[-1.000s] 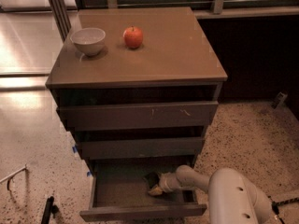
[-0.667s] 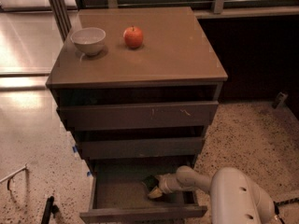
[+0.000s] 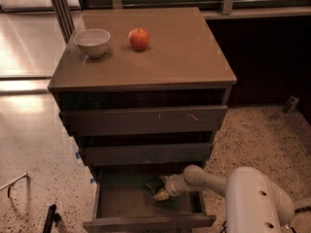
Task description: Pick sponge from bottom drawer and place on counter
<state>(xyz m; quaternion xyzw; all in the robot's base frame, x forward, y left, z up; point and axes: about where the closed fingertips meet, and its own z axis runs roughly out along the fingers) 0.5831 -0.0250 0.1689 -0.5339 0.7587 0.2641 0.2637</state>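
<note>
The bottom drawer (image 3: 121, 203) is pulled open below two other drawers, which are each open a little. My gripper (image 3: 166, 187) reaches into it from the right, low over the drawer floor right of its middle. The sponge (image 3: 158, 194), a small dark pad with a yellowish edge, lies right at the gripper's tip and is partly hidden by it. I cannot tell whether it is held. The tan counter (image 3: 170, 52) tops the cabinet.
A white bowl (image 3: 92, 41) and a red apple (image 3: 139, 38) stand at the counter's back left. My pale arm and base (image 3: 252, 198) fill the lower right. Speckled floor surrounds the cabinet, with a dark wall behind on the right.
The gripper stays at the sponge in the bottom drawer. The arm has shifted only slightly, and the bowl and apple have not moved.
</note>
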